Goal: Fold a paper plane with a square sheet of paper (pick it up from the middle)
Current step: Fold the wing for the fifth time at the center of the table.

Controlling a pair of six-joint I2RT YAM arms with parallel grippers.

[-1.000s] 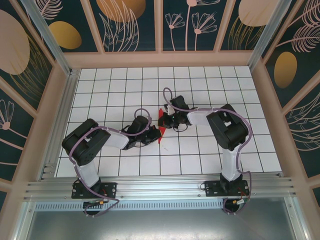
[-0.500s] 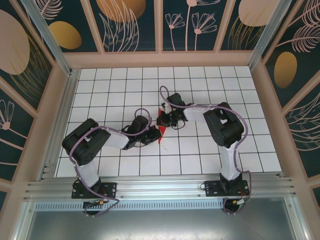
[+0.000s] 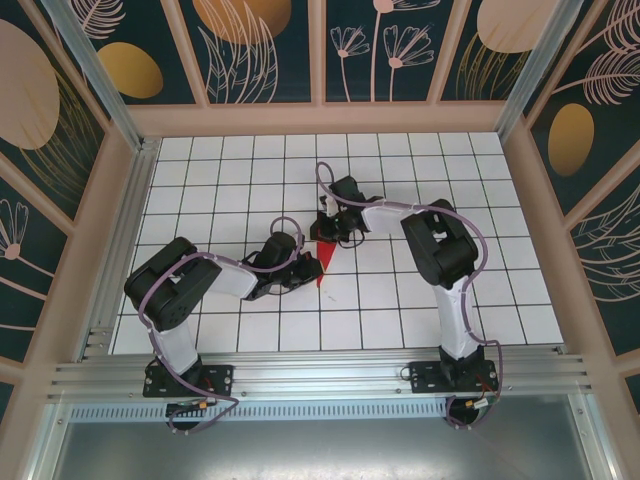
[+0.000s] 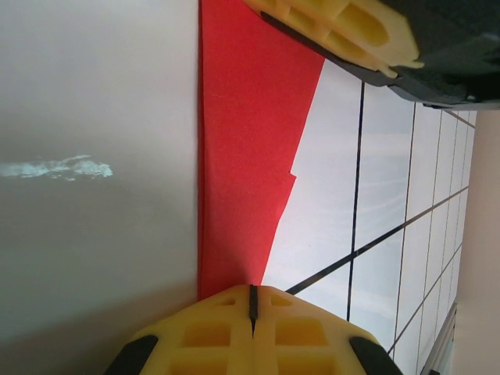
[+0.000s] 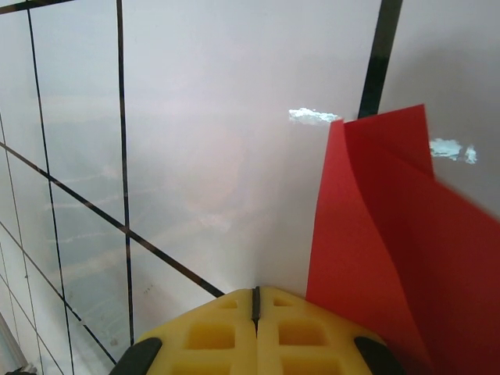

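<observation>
The square sheet of paper (image 3: 321,272) is a slim creased red shape on the white grid table, its point toward the near edge. In the left wrist view it is a long red strip (image 4: 242,141) running from my left gripper (image 4: 251,291) to the right gripper's yellow fingers (image 4: 344,31). My left gripper (image 3: 310,266) is shut, its tips resting on the strip's near end. My right gripper (image 3: 325,236) is shut at the far end. In the right wrist view the red paper (image 5: 375,234) lies just right of the shut tips (image 5: 255,291), one flap slightly lifted.
The white gridded tabletop (image 3: 420,310) spreads around both arms, with free tiles to the right, left and back. Patterned walls and a pink frame (image 3: 320,118) enclose it. A metal rail (image 3: 320,375) runs along the near edge.
The right arm has swung left and a little farther back, bringing its gripper over the paper's far end. The left arm has stayed in place on the paper.
</observation>
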